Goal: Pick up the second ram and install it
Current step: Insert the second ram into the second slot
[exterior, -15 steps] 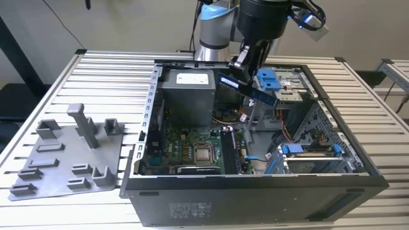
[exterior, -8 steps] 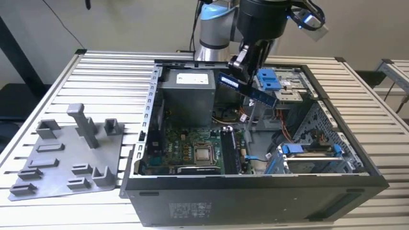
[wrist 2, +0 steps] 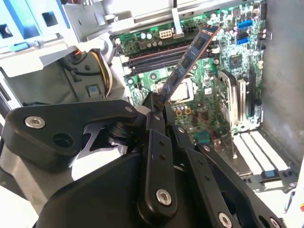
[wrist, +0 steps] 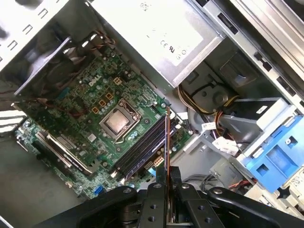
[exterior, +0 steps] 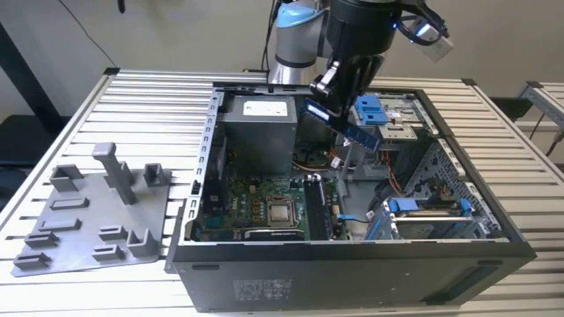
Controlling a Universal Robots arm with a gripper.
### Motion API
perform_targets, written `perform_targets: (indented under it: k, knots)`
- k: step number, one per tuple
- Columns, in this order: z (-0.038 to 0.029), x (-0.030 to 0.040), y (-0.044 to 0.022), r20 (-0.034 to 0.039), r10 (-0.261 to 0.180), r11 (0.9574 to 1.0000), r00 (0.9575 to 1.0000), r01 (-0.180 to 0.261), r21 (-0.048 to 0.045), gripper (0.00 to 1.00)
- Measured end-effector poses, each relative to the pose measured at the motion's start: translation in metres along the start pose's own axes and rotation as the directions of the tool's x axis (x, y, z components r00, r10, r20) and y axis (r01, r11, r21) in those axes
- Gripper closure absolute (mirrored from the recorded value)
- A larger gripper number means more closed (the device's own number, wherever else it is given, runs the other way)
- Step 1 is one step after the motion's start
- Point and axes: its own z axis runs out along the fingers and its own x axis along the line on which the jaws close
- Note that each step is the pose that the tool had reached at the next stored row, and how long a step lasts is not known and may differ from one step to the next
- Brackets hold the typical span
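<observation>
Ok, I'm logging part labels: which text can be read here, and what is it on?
None reads clearly.
The white label on the power supply: print too small.
The sticker on the case outer wall: blurred.
The motherboard markings: too small.
The second ram, held by the gripper: chips show, no legible print.

One end of the second ram (wrist 2: 189,59) is hidden in the hand (wrist 2: 159,102), and the arm (exterior: 357,26) gets cropped off.
</observation>
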Motion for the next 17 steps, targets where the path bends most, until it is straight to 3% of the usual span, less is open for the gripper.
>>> perform_targets:
  k: [3,9,17]
  knots:
    - [0.0003,0.0,0.0,0.0004,0.055,0.9985,0.9985,-0.055,0.0015,0.86]
    - [0.0008,0.0,0.0,0.001,0.139,0.9903,0.9903,-0.139,0.0037,0.86]
    - [0.0018,0.0001,0.0,0.0019,0.234,0.9721,0.9721,-0.234,0.0062,0.86]
